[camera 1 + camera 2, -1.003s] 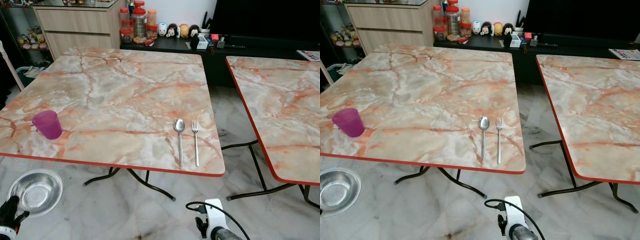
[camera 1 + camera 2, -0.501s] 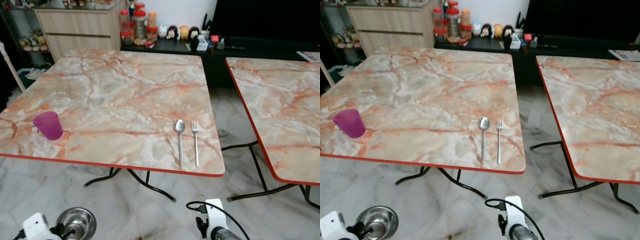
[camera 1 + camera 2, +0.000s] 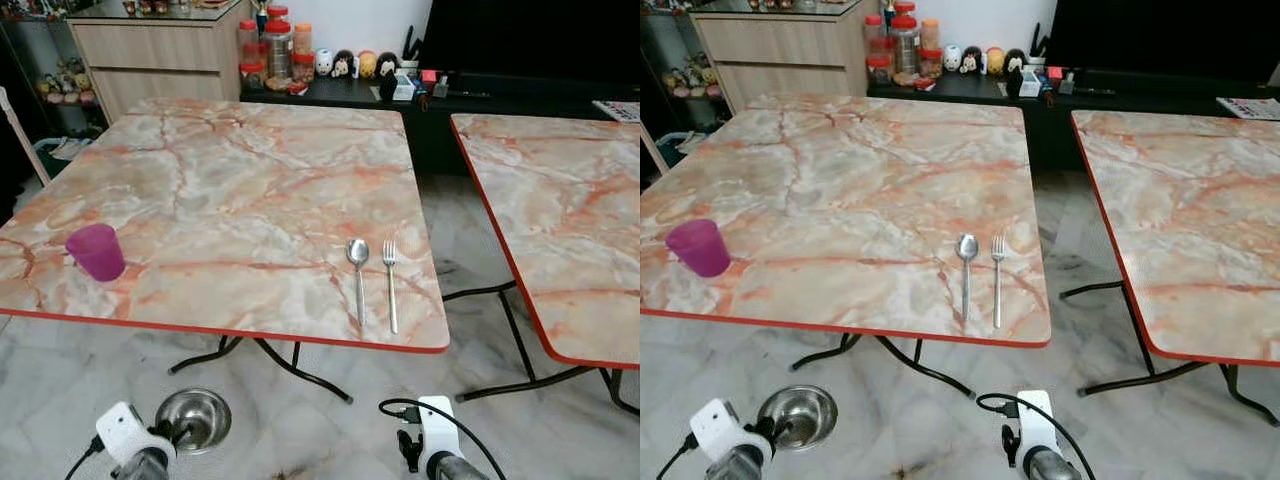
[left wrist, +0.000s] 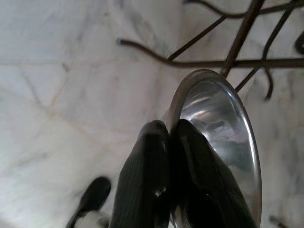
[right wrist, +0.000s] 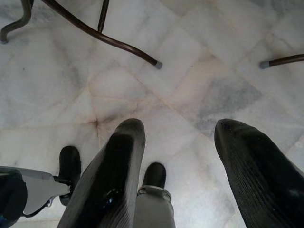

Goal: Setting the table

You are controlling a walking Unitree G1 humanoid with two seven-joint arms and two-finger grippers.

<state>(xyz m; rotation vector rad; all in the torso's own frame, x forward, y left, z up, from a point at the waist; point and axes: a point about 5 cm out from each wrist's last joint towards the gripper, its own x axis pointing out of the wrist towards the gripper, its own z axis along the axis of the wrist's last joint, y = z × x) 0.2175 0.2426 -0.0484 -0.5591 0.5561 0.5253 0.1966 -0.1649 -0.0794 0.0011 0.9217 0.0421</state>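
Steel bowl (image 4: 223, 128) rim pinched in left jaws, lower edge cut off; right jaws released.

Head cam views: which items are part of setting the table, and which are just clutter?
Job items:
- steel bowl, rim pinched in the left gripper, below table height
- spoon and fork, side by side near the table edge
- purple cup

Lying about:
- jars and figurines on the back shelf
- second table
- right gripper, open, idle
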